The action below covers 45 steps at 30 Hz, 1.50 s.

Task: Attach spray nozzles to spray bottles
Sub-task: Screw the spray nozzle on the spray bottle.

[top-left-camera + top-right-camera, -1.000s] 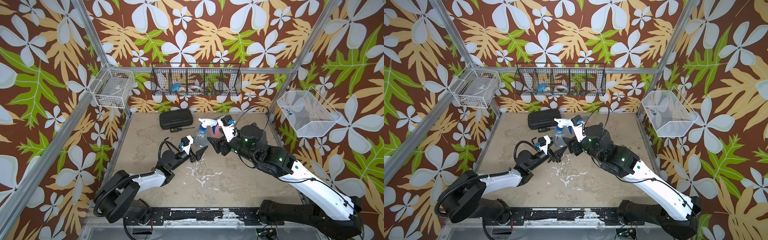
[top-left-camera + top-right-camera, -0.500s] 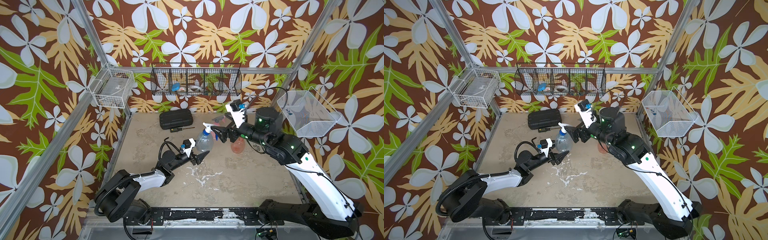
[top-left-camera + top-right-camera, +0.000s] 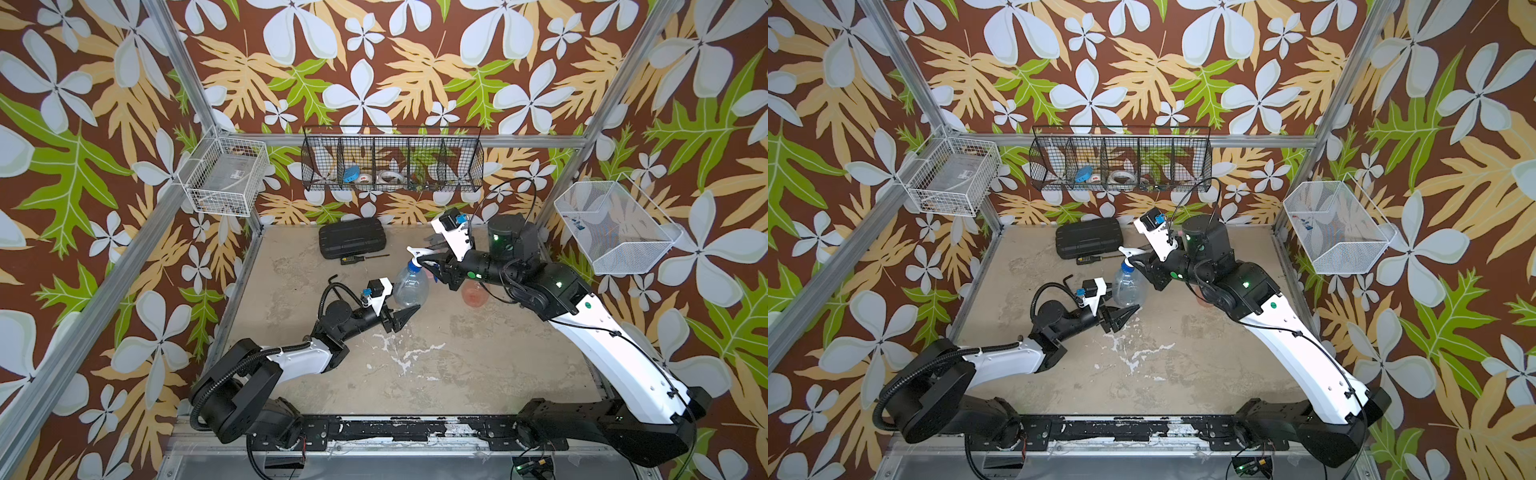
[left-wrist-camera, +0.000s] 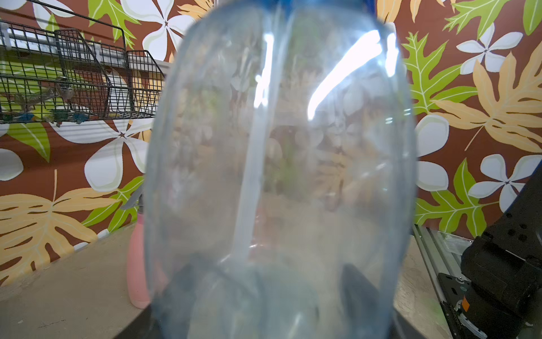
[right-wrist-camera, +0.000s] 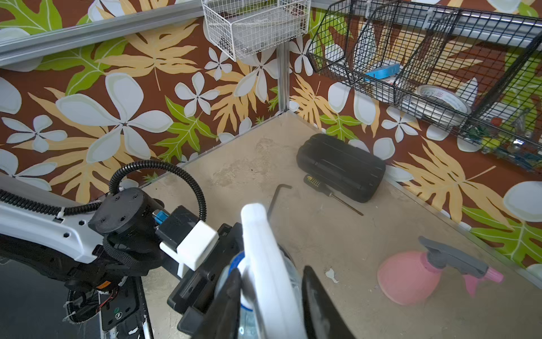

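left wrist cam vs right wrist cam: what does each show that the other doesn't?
Left wrist only: the thin white dip tube running down inside the clear bluish rounded plastic bottle. Right wrist only: the white and blue trigger spray head between the right gripper's jaws, the black ribbed case, the black L-shaped hex key. Both: that bottle, the opaque pink cone-shaped bottle, the black wire basket.

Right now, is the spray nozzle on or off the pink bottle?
On. The right wrist view shows the grey-pink nozzle seated on the neck of the upright pink bottle; tightness cannot be told.
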Tool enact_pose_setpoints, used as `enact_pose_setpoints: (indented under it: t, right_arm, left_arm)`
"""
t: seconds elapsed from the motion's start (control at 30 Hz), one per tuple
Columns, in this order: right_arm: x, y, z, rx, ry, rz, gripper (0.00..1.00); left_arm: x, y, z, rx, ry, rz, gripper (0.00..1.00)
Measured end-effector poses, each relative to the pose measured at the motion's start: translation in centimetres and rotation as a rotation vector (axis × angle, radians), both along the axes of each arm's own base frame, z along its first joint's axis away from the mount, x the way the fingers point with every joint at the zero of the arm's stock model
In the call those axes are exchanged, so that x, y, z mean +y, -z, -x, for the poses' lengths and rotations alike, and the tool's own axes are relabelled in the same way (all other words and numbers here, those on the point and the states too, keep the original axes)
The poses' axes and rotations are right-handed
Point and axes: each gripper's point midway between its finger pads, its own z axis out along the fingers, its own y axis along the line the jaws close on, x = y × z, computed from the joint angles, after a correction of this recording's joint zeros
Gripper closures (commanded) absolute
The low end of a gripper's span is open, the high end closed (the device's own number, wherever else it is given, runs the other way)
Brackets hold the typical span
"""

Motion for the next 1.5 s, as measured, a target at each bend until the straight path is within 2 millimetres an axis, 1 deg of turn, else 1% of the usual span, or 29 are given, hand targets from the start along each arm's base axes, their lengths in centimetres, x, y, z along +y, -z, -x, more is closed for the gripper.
enact_pose_setpoints:
  t: [0.17, 0.27, 0.37, 0.47, 0.57, 0.67, 0.77, 0.83, 1.0, 1.2, 1.5]
  right_arm:
    - [0.2, -0.3, 0.1, -0.001, -0.012, -0.007, 0.94]
    - [0.1, -0.5, 0.2, 0.002, -0.012, -0.004, 1.00]
    - [0.1, -0.9, 0.1, 0.003, -0.006, 0.005, 1.00]
    - [0.1, -1.1, -0.7, 0.007, 0.021, 0.022, 1.00]
    - [0.3, -0.8, -1.5, 0.028, 0.036, 0.047, 1.00]
    - [1.1, -0.6, -1.9, 0.037, 0.044, 0.072, 1.00]
    - [1.8, -0.2, -1.8, 0.042, 0.044, 0.097, 1.00]
    - [1.9, 0.2, -1.9, 0.042, 0.056, 0.115, 1.00]
    - [1.8, 0.6, -1.9, 0.049, 0.064, 0.132, 1.00]
    - [1.5, 1.1, -1.6, 0.053, 0.066, 0.144, 1.00]
    - [0.9, 0.6, -0.7, 0.039, 0.060, 0.132, 1.00]
  left_arm:
    - [0.1, 0.2, -0.2, 0.016, -0.005, -0.001, 0.39]
    - [0.0, 0.0, -0.3, 0.010, -0.006, 0.000, 0.39]
    - [0.1, 0.2, -0.5, 0.000, -0.020, -0.012, 0.39]
    - [0.4, 0.1, -1.0, -0.010, -0.057, -0.014, 0.40]
    - [0.8, 0.2, -1.5, -0.021, -0.099, -0.023, 0.40]
    - [1.3, 0.2, -2.0, -0.026, -0.144, -0.028, 0.40]
    - [1.6, 0.6, -2.3, -0.022, -0.170, -0.045, 0.40]
    - [1.7, 1.0, -2.4, -0.020, -0.179, -0.055, 0.40]
    - [1.7, 1.3, -2.3, -0.016, -0.177, -0.063, 0.40]
    - [1.5, 1.8, -1.6, -0.005, -0.139, -0.065, 0.40]
    - [0.8, 1.4, -0.6, 0.010, -0.054, -0.035, 0.40]
